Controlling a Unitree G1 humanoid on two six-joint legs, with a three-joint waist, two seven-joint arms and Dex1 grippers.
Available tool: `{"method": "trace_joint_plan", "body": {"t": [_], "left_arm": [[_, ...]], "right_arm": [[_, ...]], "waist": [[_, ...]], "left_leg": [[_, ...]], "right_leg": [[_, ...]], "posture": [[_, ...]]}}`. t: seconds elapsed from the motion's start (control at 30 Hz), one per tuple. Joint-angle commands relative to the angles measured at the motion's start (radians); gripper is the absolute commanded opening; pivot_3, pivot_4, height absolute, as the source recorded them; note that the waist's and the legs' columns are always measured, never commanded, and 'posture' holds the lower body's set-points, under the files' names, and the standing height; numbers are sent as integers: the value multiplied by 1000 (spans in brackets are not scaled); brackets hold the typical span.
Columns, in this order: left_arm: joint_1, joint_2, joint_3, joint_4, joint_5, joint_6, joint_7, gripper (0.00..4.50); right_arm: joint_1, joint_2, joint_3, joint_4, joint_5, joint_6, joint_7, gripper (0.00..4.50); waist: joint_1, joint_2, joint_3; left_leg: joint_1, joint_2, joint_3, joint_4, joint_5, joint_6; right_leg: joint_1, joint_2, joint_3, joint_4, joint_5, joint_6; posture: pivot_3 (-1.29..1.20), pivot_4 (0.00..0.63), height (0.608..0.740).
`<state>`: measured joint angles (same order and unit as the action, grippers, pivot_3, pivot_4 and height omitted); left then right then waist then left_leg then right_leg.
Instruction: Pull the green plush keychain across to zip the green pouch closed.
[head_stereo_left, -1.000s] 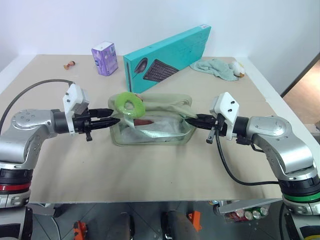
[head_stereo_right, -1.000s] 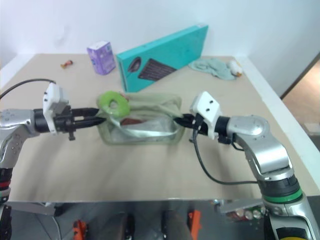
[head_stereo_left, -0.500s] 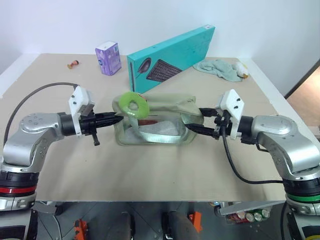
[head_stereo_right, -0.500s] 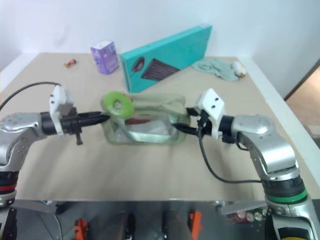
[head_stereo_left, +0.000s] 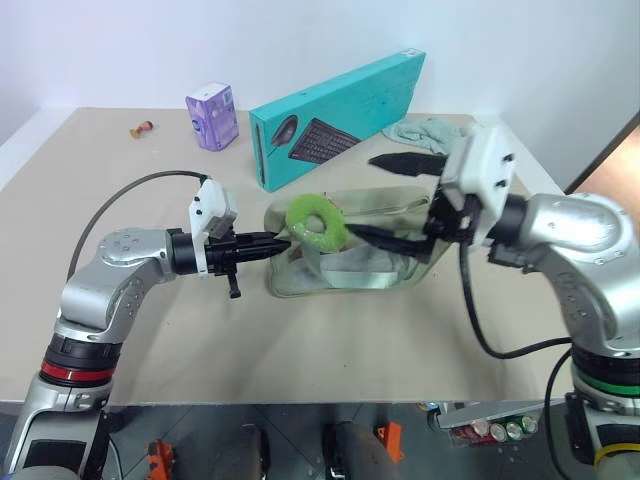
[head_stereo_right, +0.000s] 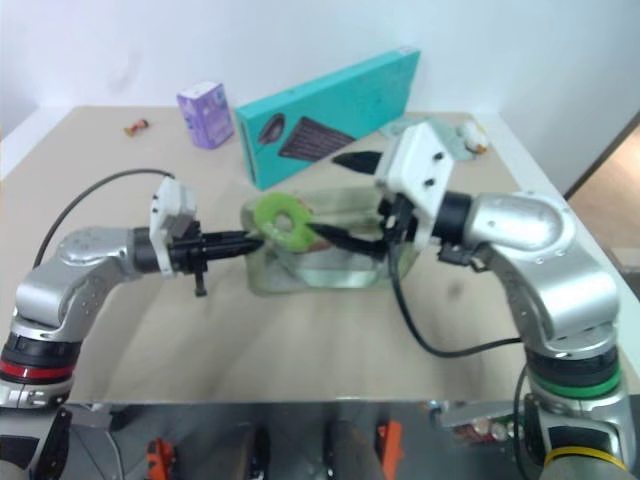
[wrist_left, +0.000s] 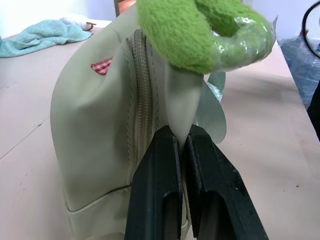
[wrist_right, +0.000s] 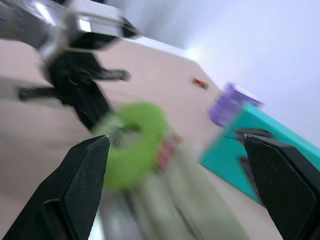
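The green pouch (head_stereo_left: 372, 276) lies mid-table, crumpled, its clear side facing me. The green plush keychain (head_stereo_left: 317, 222) stands on its top near the left end. My left gripper (head_stereo_left: 279, 243) reaches in from the left and is shut on the pouch's left end; in the left wrist view its gripper (wrist_left: 181, 136) pinches a pale fabric fold just under the keychain (wrist_left: 200, 31). My right gripper (head_stereo_left: 386, 198) hovers over the pouch's right half, open wide, one finger above it and one low beside the keychain. The right wrist view shows the blurred keychain (wrist_right: 131, 146) between its spread fingers (wrist_right: 82, 185), apart from both.
A long teal keyboard box (head_stereo_left: 335, 115) stands behind the pouch. A purple carton (head_stereo_left: 212, 116) and a small red object (head_stereo_left: 141, 127) sit at the back left. A pale teal cloth (head_stereo_left: 432, 135) lies at the back right. The table's front edge (head_stereo_left: 300, 398) is near.
My right gripper has let go of the pouch's right end, opened wide and risen. My left gripper has closed on the left end and moved right, shifting and bunching the pouch that way.
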<state>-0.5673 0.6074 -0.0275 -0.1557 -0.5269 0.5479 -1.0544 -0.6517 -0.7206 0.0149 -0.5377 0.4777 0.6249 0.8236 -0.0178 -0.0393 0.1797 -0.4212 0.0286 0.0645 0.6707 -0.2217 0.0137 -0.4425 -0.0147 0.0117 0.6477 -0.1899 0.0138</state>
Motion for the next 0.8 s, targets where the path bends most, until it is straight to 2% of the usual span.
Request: {"method": "trace_joint_plan", "body": {"t": [0.03,0.53,0.67,0.8], "left_arm": [[-40,-8,4,7,7,-32,-2,0],[-69,-31,-11,42,36,-55,-3,0],[-68,-33,-13,37,38,-52,-1,0],[-69,-34,-13,38,40,-49,0,0]], "right_arm": [[16,4,27,-39,-29,-43,-6,4426],[54,41,93,37,-134,-171,-5,4426],[54,59,106,64,-162,-204,-3,3353],[61,65,109,85,-188,-238,7,1900]], "waist": [[1,0,0],[1,0,0],[1,0,0],[1,0,0]], "left_leg": [[0,-1,0,0,0,0],[0,-1,1,0,0,0],[0,-2,1,0,0,0],[0,-1,1,0,0,0]], "right_leg": [[0,-1,0,0,0,0],[0,-1,-2,0,0,1],[0,-1,-1,0,0,1],[0,-1,-2,0,0,1]], "posture": [[0,150,740],[0,150,740],[0,150,740],[0,150,740]]}}
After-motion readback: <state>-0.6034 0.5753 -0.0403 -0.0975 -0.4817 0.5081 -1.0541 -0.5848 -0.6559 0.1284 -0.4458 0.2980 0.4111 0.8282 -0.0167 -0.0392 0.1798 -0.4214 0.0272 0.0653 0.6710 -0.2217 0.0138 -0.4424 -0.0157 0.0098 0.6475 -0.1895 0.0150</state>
